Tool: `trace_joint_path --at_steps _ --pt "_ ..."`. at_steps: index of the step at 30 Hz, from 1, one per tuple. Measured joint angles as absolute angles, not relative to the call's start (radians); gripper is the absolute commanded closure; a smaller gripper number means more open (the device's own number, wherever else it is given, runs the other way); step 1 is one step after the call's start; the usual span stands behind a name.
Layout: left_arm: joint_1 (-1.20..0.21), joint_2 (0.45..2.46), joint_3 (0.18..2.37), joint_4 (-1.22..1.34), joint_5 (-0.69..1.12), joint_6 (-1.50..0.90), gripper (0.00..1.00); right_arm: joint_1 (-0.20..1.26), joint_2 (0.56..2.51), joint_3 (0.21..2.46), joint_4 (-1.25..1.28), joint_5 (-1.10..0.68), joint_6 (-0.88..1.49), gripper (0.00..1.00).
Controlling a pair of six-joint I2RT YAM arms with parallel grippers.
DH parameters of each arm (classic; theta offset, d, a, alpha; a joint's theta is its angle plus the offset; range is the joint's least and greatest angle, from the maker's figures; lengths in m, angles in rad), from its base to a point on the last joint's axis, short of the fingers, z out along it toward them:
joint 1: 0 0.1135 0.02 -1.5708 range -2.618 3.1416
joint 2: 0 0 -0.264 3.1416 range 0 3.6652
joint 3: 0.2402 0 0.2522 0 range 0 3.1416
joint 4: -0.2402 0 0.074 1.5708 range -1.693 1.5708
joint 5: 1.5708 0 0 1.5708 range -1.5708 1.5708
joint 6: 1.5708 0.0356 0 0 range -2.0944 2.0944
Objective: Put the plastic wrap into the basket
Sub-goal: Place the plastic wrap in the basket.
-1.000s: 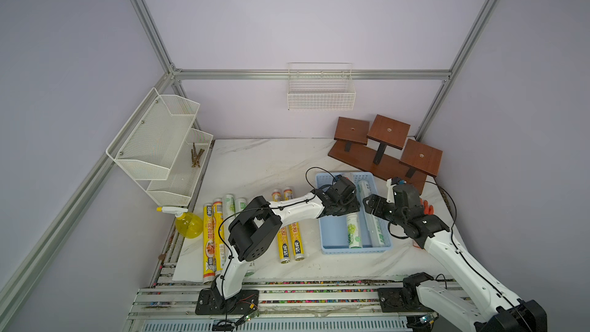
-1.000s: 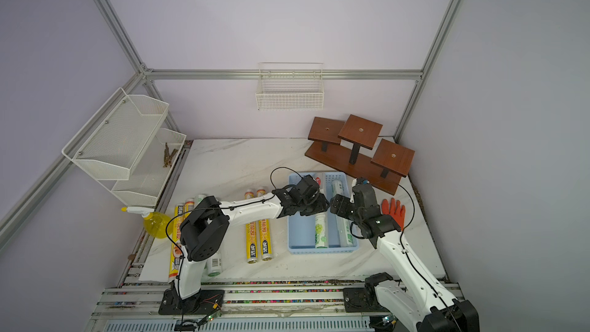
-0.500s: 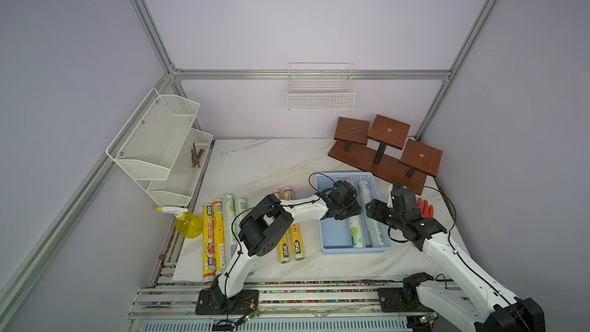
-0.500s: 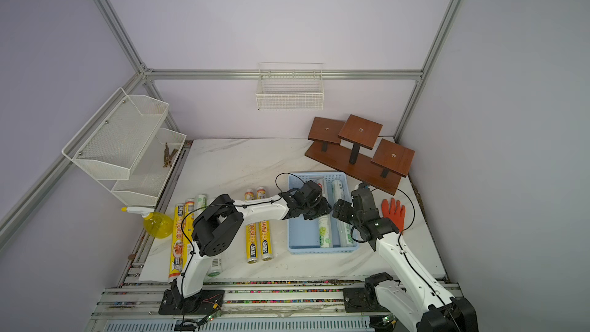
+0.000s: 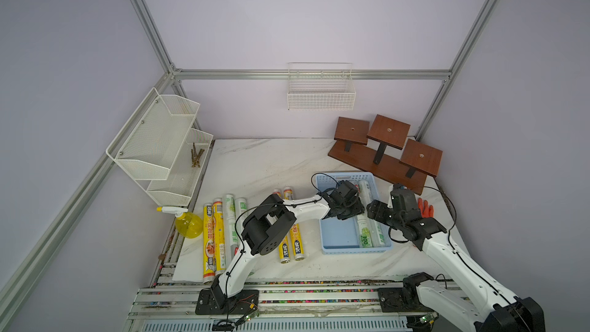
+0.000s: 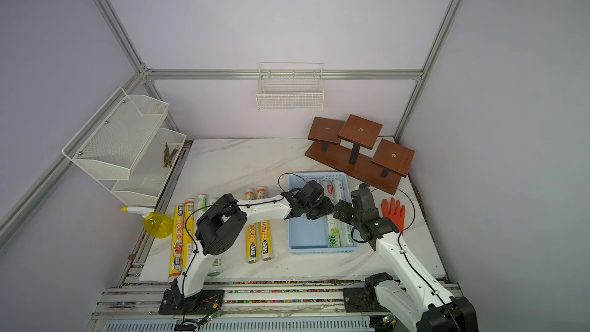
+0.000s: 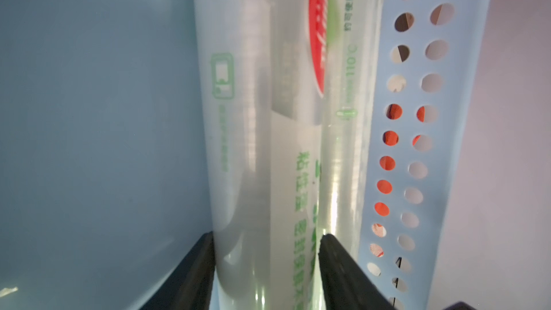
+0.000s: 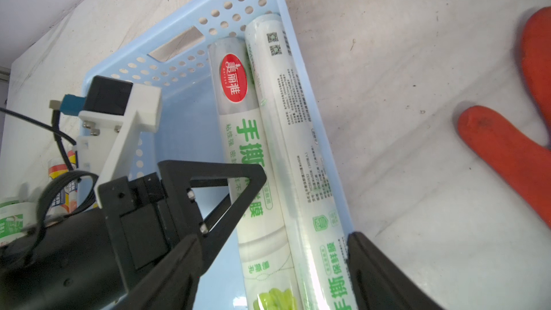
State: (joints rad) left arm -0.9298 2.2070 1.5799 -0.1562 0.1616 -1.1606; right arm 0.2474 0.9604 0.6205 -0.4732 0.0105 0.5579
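The left gripper [image 7: 267,237] has its two black fingers on both sides of a white plastic wrap roll [image 7: 262,144]. Whether they press it or only stand beside it, I cannot tell. This roll lies on the floor of the light-blue basket [image 7: 417,174] and touches a second white roll [image 7: 343,159], which lies by the perforated wall. The left arm [image 5: 306,207] stretches low from its raised elbow across to the basket. The right gripper [image 8: 272,237] hangs over both rolls with jaws apart and holds nothing; the right arm [image 5: 447,255] leans in from the front. Other rolls [image 5: 209,237] lie on the table [image 5: 271,161].

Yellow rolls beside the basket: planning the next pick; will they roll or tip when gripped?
Probably apt to roll: the yellow rolls are cylinders lying flat on the table. Likely stiff, since they lie straight. Long and slim, so an off-centre grip may tilt them.
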Motion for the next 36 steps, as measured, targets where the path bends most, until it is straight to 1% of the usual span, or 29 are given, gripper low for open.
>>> trace_joint_path --at_steps 5,9,14,20,26,32,36 --pt "-0.929 2.207 1.58 -0.156 0.165 -1.168 0.4 0.247 0.96 0.62 -0.474 0.01 0.556 0.19" --pt "-0.929 2.206 1.58 -0.154 0.167 -1.166 0.36 0.247 0.956 0.62 -0.477 0.008 0.556 0.18" --pt "-0.93 2.167 1.555 -0.158 0.149 -1.15 0.33 0.247 0.925 0.62 -0.484 -0.003 0.554 0.17" --pt "-0.93 2.026 1.509 -0.191 0.081 -1.082 0.3 0.247 0.859 0.628 -0.473 -0.081 0.538 0.17" --pt "-0.93 1.842 1.428 -0.235 -0.051 -0.983 0.3 0.247 0.798 0.628 -0.399 -0.201 0.572 0.2" --pt "-0.928 1.63 1.252 -0.301 -0.245 -0.9 0.29 0.259 0.832 0.628 -0.281 -0.347 0.627 0.21" --pt "-0.915 1.483 1.12 -0.349 -0.373 -0.855 0.27 0.35 0.893 0.635 -0.229 -0.368 0.646 0.21"
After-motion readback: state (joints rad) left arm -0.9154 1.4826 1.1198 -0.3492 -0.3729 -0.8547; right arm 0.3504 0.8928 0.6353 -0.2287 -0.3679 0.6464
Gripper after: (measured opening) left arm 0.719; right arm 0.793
